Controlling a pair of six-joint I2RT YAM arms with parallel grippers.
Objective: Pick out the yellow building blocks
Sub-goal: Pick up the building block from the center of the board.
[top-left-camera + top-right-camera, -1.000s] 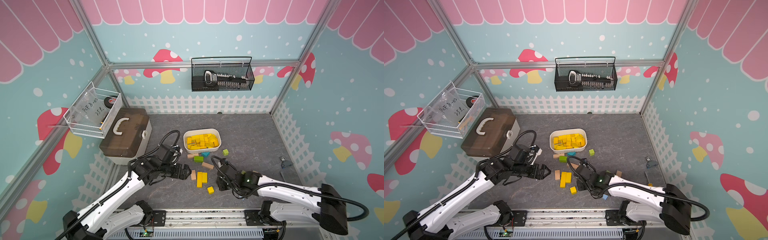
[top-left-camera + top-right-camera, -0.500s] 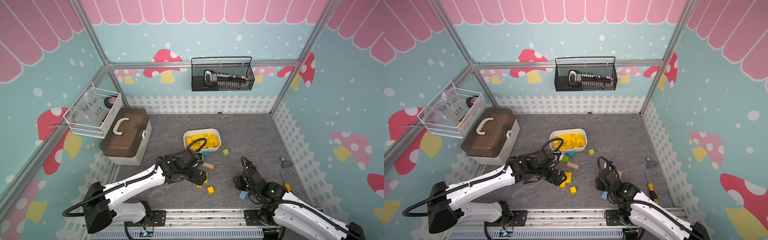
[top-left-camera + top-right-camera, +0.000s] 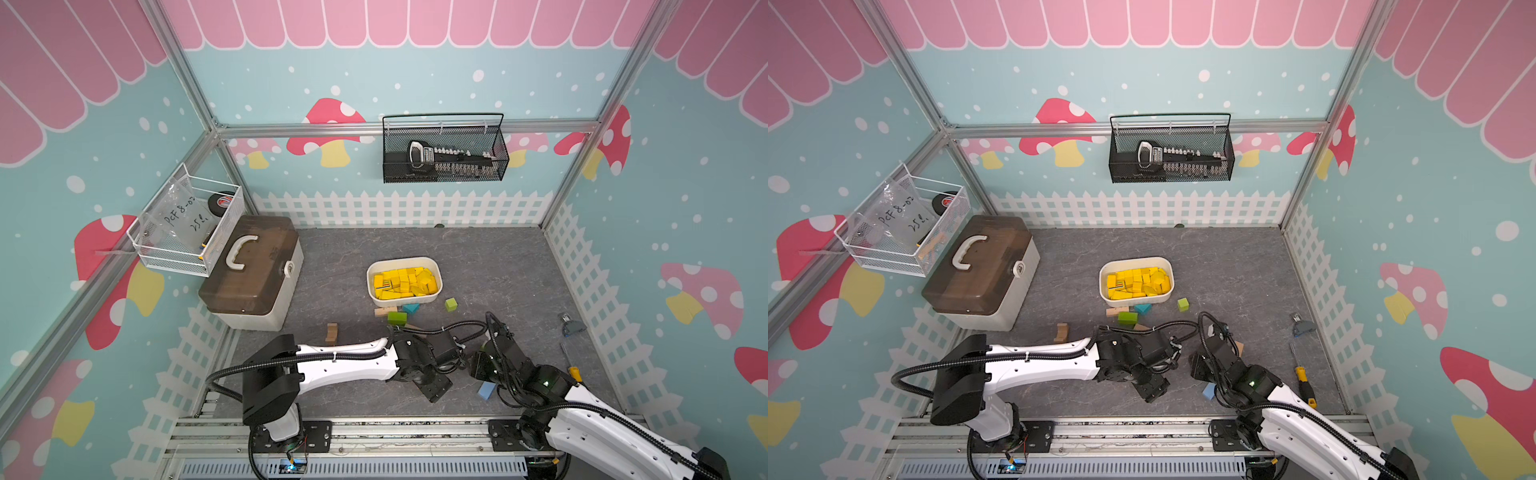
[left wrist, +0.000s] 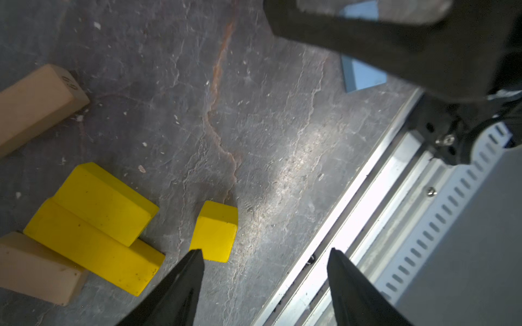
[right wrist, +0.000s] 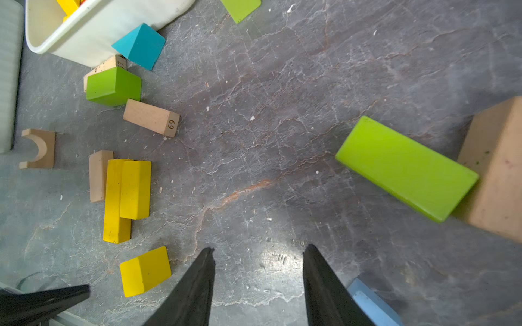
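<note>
Empty, parted left gripper (image 4: 264, 254) hangs beside small yellow cube (image 4: 214, 230), likely light, rigid, slick painted wood: pinch opposite flat faces; right gripper (image 5: 258, 249) parted, empty too.

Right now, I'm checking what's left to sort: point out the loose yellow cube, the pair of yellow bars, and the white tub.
yellow cube (image 4: 214, 231), left wrist view, its larger visible face.
yellow bars (image 5: 135, 189), right wrist view, the shorter bar's face.
white tub (image 5: 93, 31), right wrist view, outer wall.

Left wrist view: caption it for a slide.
Open left gripper beside a yellow cube, not yet around it; two yellow bars nearby.
</note>
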